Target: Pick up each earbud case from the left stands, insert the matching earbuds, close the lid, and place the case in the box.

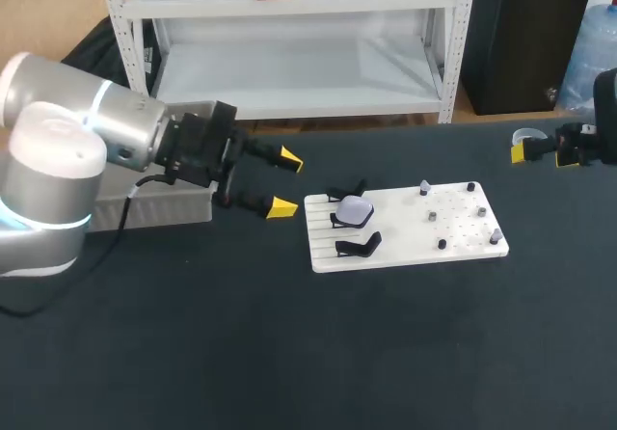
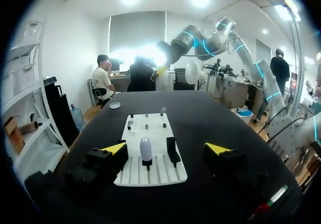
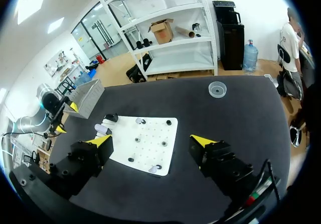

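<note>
- The left gripper (image 2: 165,148) is released: its two yellow-tipped fingers stand wide apart and nothing is between them. It hangs low over the table (image 1: 289,353), just beside the near short edge of the white board (image 1: 405,242).
- Straight ahead of it is the earbud case (image 2: 145,149), a small pale rounded thing that sits on the middle stand at this end of the board. Neither finger touches it.
- The two other stands (image 1: 359,246), one on each side of the case, look like empty black forks.
- Further along the same board, the earbuds (image 1: 433,215) sit on small pegs spread over the far half. They are too small to say which ones match the case.
- The box (image 1: 178,208), a grey plastic one, is behind the left arm at the left side of the table. Whether it has anything inside, I cannot tell.
- The right gripper (image 3: 150,142) is well apart from the board, past its far end, near a small clear dish (image 3: 217,89). Its fingers are also spread and it holds nothing.
- In my judgement the step in hand is the approach to pick up the case, and nothing is grasped yet.
- The next move calls for the left gripper to go forward until one finger is on each side of the case, close gently, and lift it straight off the stand. A clean lift should keep the stand and the board from being dragged along.
</note>
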Robot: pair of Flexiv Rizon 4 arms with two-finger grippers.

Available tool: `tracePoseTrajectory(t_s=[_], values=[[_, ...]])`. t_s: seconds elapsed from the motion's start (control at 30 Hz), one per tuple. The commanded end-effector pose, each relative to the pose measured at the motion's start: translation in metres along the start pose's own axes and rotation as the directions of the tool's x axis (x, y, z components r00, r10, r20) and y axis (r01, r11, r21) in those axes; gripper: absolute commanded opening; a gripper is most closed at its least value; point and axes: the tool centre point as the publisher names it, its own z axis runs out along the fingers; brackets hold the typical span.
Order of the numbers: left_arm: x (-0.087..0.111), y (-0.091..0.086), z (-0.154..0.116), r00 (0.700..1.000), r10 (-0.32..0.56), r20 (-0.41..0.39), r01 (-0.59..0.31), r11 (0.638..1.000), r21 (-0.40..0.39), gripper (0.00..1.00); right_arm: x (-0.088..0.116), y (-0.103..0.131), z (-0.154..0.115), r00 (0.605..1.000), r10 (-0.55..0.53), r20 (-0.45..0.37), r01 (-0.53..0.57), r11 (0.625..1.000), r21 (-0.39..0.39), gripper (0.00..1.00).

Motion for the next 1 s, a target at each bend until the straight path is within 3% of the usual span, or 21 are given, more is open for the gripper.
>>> tracePoseTrajectory(t_s=[0.03,0.2,0.4,1.0], values=[[0.001,-0.002,0.016,0.999,-0.033,-0.036,0.029,0.995,-0.098,1.00,0.000,0.000,0.000,1.000,0.000,-0.001,0.000,1.000,-0.001,1.00],[0.011,-0.001,0.029,0.992,-0.085,-0.090,0.065,0.977,-0.205,1.00,0.000,0.000,0.000,1.000,0.000,-0.001,0.000,1.000,-0.001,1.00],[0.025,0.002,0.036,0.988,-0.126,-0.088,0.099,0.959,-0.267,1.00,0.000,0.000,0.000,1.000,0.000,-0.001,0.000,1.000,-0.001,1.00],[0.044,0.026,0.057,0.980,-0.169,-0.104,0.127,0.938,-0.323,1.00,0.000,0.000,0.000,1.000,0.000,-0.001,0.000,1.000,-0.001,1.00]])
